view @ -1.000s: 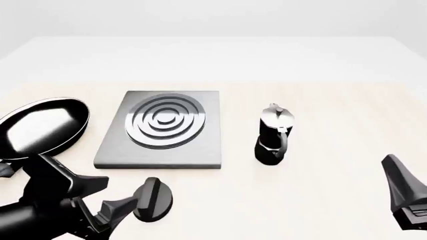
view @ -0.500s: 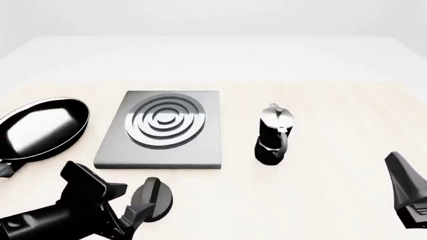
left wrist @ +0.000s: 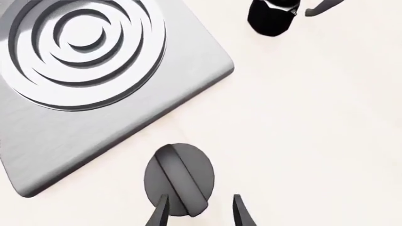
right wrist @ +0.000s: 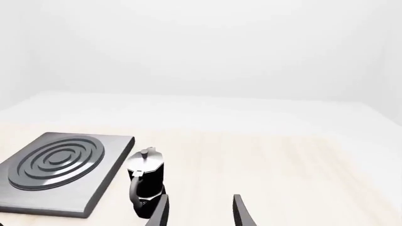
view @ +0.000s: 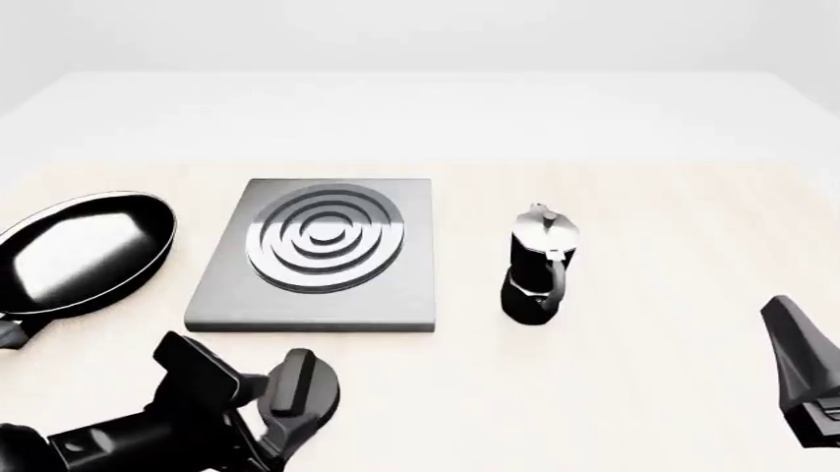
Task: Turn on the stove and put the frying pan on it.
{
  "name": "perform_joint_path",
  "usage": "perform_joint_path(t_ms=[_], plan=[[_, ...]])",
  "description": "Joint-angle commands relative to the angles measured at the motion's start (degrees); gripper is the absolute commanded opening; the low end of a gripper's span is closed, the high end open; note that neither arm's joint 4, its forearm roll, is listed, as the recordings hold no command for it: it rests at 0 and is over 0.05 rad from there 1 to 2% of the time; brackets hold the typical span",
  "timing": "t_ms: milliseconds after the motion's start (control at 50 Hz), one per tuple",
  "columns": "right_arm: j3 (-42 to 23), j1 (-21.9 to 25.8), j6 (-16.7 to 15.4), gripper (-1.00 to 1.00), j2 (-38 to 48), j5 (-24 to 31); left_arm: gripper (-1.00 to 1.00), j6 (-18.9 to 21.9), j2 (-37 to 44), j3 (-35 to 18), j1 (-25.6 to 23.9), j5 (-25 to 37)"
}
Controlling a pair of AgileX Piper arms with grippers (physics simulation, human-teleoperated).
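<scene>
Left hand (left wrist: 196,213) spread, fingers straddling ridge of knob (left wrist: 180,178), not yet closed on it; knob near worktop's near edge, just off stove (view: 319,254) front edge; frying pan (view: 82,252) on worktop (view: 656,374) toward left edge, apart from stove, burner bare; right hand (right wrist: 197,212) spread, idle near right edge, holding nothing; moka pot (view: 538,265) right of stove; judged early: knob turn and pan transfer both left.

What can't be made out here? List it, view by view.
- Frying pan: handle cut off by front view's left edge.
- Knob: front view, near side hidden by left gripper; contact unclear.
- Right gripper: only fingertips in its wrist view; cropped in front view.
- Moka pot: top cropped, left wrist view.
</scene>
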Motion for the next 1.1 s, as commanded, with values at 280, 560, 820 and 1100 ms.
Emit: perform_joint_path(t_ms=[280,560,820,1100], plan=[[0.03,-0.35,-0.18,1.00,0.02,0.29,1.00,-0.32,8.76,0.18,-1.35,-7.65],[0.06,-0.85,-0.02,1.00,-0.01,0.27,1.00,-3.61,2.94,-1.51,-9.87,-1.60],[0.18,-1.12,0.31,1.00,-0.02,0.09,1.00,-5.24,0.35,-3.80,-15.60,1.10],[0.12,-1.00,0.55,1.00,-0.03,0.02,1.00,-4.83,-10.02,-6.25,-17.85,10.33]])
